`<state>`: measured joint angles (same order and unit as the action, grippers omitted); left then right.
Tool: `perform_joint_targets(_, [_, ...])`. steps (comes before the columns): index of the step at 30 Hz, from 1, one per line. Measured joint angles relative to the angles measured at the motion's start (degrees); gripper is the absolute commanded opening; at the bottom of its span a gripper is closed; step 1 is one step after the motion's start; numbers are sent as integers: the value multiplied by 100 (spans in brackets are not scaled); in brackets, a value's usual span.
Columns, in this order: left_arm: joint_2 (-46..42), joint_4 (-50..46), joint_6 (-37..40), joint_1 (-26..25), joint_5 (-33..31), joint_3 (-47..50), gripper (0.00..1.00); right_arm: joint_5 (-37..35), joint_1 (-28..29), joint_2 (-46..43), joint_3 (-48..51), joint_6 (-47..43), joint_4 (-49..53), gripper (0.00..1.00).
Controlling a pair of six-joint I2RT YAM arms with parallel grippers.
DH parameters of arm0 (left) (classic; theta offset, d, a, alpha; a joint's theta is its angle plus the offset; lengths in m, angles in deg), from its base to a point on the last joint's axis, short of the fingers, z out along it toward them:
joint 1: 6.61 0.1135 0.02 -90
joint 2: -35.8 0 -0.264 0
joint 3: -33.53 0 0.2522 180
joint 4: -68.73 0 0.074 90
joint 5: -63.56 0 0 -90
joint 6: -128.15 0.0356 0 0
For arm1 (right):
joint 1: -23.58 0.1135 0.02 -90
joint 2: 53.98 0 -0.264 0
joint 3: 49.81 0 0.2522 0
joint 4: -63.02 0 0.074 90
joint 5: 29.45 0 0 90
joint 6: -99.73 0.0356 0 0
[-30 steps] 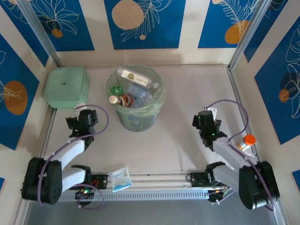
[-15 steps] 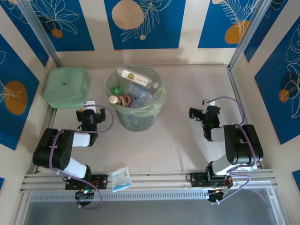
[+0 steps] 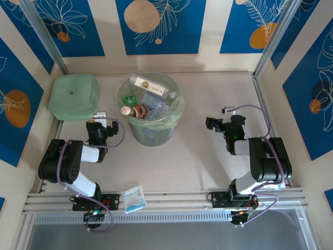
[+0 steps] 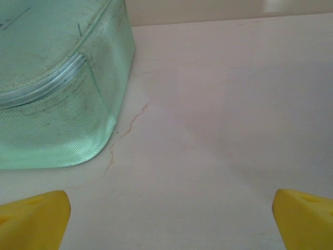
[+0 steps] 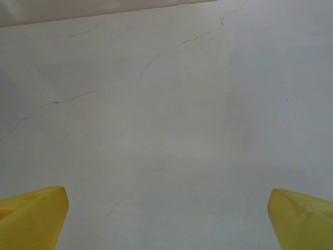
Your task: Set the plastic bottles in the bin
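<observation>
One round pale-green plastic bin [image 3: 151, 133], heaped with plastic bottles [image 3: 152, 86] beyond counting, stands between left tool [image 3: 99, 126] and right tool [image 3: 216, 123], both wide open, empty.

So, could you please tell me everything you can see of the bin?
The bin is a round wastebasket of translucent pale-green plastic, lined with a clear bag that folds over its rim. It stands upright on the table, towards the far side and left of centre, to the right of the green box and apart from it. It is nearly full of bottles, and a long clear one lies across the top.
</observation>
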<state>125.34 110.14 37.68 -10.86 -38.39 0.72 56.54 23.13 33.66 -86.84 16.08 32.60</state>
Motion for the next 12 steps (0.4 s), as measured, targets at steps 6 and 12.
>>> perform_joint_targets(6, [0,-33,107,0,302,-116,99,0,0,0,0,0,2,99])
perform_joint_targets(12, [0,-37,125,0,365,-118,99,28,0,0,-31,0,2,99])
